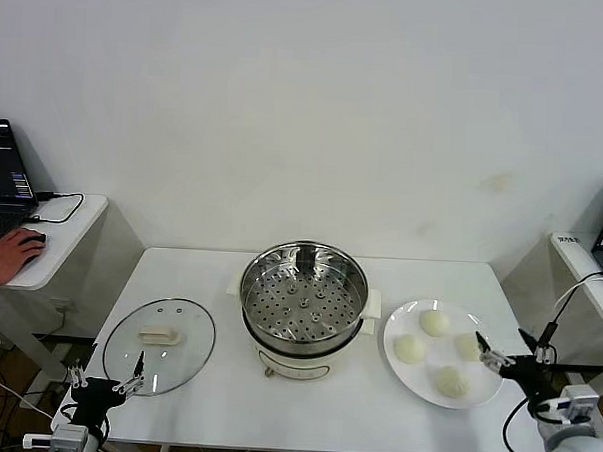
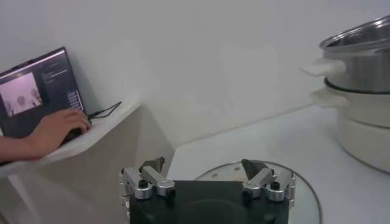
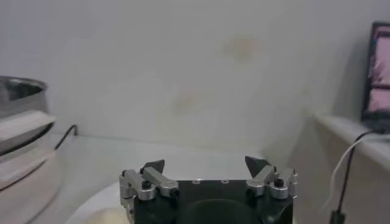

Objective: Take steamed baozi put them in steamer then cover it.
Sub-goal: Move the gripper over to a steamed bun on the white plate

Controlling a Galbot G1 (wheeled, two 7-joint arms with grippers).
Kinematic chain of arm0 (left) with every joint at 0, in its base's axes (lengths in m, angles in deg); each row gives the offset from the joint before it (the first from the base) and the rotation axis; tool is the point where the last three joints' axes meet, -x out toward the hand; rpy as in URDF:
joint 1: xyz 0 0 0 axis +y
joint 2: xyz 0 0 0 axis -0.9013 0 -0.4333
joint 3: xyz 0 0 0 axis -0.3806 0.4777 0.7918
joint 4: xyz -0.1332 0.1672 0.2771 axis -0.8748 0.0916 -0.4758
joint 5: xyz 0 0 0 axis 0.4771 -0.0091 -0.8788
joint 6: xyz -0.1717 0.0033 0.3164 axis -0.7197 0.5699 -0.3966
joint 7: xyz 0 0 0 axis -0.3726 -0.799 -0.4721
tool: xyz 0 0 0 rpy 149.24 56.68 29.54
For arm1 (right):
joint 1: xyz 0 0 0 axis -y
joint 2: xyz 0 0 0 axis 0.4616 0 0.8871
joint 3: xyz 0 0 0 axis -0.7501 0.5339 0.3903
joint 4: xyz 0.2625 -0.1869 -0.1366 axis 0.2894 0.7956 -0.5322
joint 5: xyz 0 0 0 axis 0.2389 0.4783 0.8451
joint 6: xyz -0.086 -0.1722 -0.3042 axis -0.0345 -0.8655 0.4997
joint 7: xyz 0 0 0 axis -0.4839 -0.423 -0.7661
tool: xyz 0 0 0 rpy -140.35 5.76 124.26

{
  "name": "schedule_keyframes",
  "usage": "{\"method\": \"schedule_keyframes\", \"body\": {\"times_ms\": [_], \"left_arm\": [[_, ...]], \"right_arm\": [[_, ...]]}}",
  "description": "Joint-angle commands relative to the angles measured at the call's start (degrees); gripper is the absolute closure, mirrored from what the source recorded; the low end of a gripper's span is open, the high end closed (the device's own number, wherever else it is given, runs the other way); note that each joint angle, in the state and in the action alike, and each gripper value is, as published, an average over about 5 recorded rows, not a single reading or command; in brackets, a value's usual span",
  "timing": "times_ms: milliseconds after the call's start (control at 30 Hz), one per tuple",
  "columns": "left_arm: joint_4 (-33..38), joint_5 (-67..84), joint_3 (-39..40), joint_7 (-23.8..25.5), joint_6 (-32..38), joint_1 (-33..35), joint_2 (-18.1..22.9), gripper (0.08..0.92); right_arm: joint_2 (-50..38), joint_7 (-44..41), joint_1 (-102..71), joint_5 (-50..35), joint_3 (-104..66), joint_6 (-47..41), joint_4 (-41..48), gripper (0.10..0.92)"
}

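Observation:
The steel steamer (image 1: pixel 304 294) stands open in the middle of the white table, its perforated tray bare. Four cream-white baozi lie on a white plate (image 1: pixel 400 375) to its right. My right gripper (image 1: pixel 490 353) is open at the plate's right edge, beside the nearest bun (image 1: pixel 466 346). In the right wrist view the right gripper (image 3: pixel 205 165) is open and empty, with the plate's rim (image 3: pixel 91 204) below. My left gripper (image 1: pixel 117 376) is open at the near edge of the glass lid (image 1: pixel 160 345); the left wrist view shows the left gripper (image 2: pixel 203 166) empty over the lid (image 2: pixel 304 195).
A side desk (image 1: pixel 56 237) with a laptop (image 1: pixel 3 178) and a person's hand (image 1: pixel 8 253) stands at the far left. Another desk (image 1: pixel 580 263) with a laptop stands at the far right. A cable (image 1: pixel 564 298) hangs near my right arm.

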Motion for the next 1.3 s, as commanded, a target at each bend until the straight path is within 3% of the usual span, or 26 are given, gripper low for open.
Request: {"method": "schedule_keyframes", "body": {"times_ms": [33, 333, 500, 667, 967, 1300], "left_arm": [[0.3, -1.1, 0.1, 0.0, 0.1, 0.1, 0.0, 0.177], [0.7, -2.2, 0.4, -0.3, 0.2, -0.1, 1.1, 0.177], [0.4, -2.5, 0.6, -0.4, 0.2, -0.5, 1.8, 0.177], [0.7, -2.8, 0.6, -0.3, 0.4, 0.0, 2.1, 0.177], [1.2, -3.0, 0.0, -0.2, 0.7, 1.2, 2.9, 0.177], [2.5, -3.3, -0.9, 0.3, 0.7, 2.4, 4.1, 0.177]], "right_arm": [[-15.6, -6.2, 9.6, 11.4, 3.9, -4.7, 3.3, 0.202], [-26.5, -29.9, 26.8, 28.8, 20.0, -6.7, 10.5, 0.203], [-26.3, -47.7, 42.8, 34.6, 32.1, -2.4, 15.6, 0.203], [-21.9, -58.6, 57.9, 41.8, 46.4, 3.9, 23.4, 0.203], [-12.3, -66.4, 72.6, 49.7, 63.7, 6.7, 34.4, 0.203], [-4.3, -67.1, 75.9, 53.0, 69.5, 8.8, 44.4, 0.203]]}}
